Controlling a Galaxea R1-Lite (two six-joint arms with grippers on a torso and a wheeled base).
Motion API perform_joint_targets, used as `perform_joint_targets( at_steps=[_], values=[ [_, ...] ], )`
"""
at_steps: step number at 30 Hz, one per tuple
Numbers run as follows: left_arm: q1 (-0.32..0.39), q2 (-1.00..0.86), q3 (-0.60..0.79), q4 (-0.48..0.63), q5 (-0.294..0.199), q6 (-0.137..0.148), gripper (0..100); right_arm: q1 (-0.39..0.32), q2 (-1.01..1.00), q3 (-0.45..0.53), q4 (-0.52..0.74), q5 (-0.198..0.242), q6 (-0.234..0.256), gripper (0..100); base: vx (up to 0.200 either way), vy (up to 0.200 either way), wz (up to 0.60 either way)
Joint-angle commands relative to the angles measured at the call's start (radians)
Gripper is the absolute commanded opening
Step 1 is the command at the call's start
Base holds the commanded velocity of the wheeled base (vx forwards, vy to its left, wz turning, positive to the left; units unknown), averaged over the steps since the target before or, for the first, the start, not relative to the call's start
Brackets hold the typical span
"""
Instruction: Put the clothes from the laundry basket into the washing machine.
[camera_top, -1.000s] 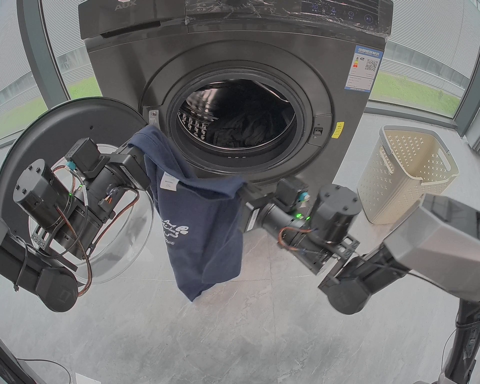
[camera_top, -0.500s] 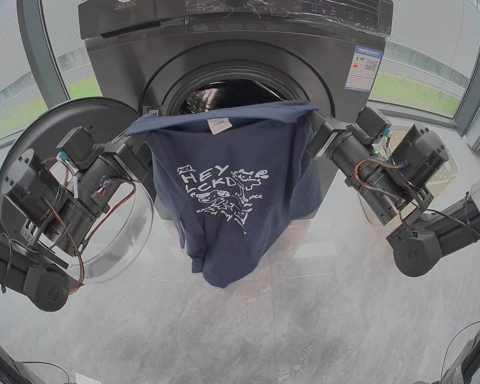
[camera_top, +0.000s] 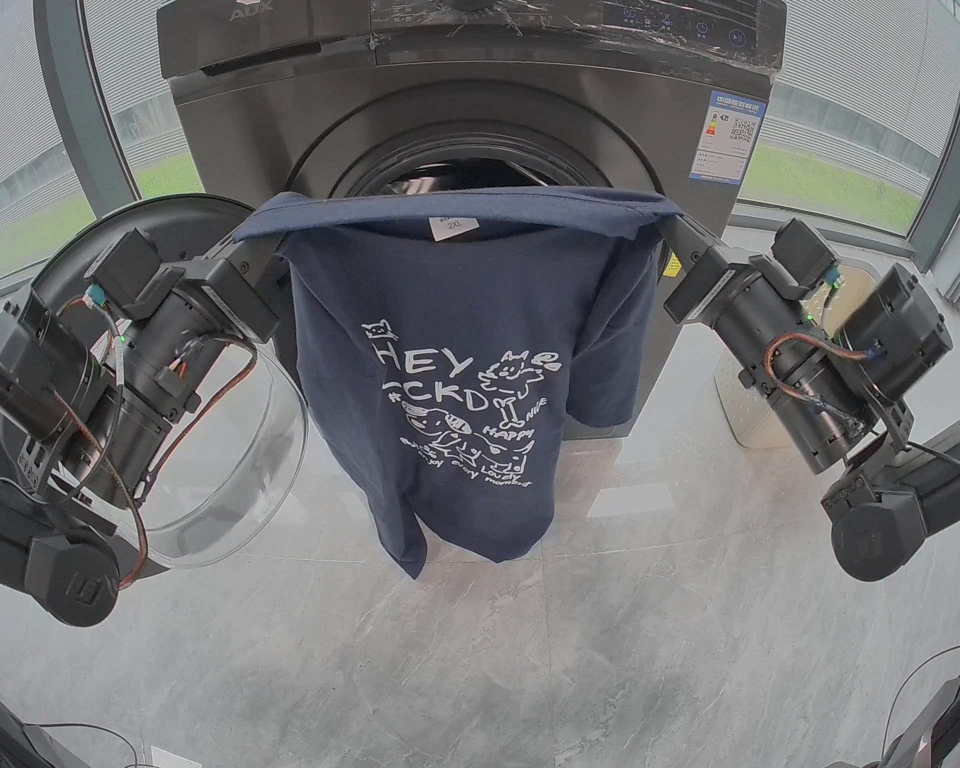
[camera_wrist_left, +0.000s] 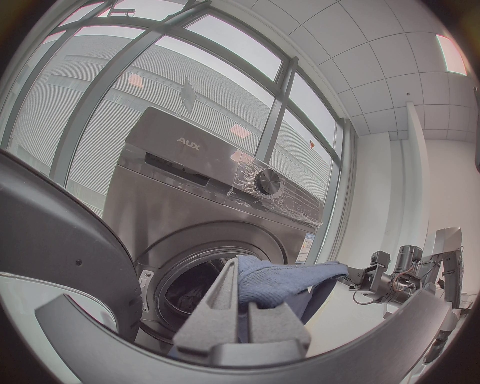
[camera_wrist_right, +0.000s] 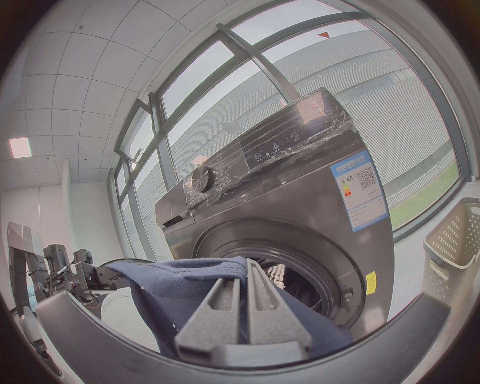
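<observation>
On the left, the dark grey round door with a clear glass bowl (camera_top: 230, 480) stands wide open. Our left gripper (camera_top: 258, 240) is just beside it, pinched tight on one shoulder of the dark blue T-shirt with white drawings (camera_top: 460, 350). The shirt hangs stretched flat like a curtain. It is right in front of the round mouth (camera_top: 450, 178) of the big dark grey metal washing machine (camera_top: 560, 110), but not inside yet. Our right gripper (camera_top: 675, 232) is squeezed tight on the other shoulder. Far to the right sits the cream plastic laundry basket with little holes (camera_wrist_right: 452, 245).

We think it is best to push both arms forward together, at the same height, so the top edge goes in first. The long bottom part hangs low, so we should go deep before letting go, or it may flop out. We should also keep the left arm off the door.
</observation>
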Motion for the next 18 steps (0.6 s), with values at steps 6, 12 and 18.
perform_joint_targets(
  at_steps=[6,12,18],
  values=[
    [-0.007,-0.086,0.053,0.007,0.017,0.004,0,0.009,-0.085,0.033,-0.001,-0.016,0.01,0,0.0,0.0,0.0],
    [-0.007,-0.069,0.071,0.007,0.003,0.006,0,0.013,-0.074,0.041,-0.009,-0.021,0.016,0,0.0,0.0,0.0],
    [-0.024,-0.069,0.073,0.005,0.007,0.007,0,0.004,-0.085,0.065,-0.012,-0.02,0.023,0,0.0,0.0,0.0]
  ],
)
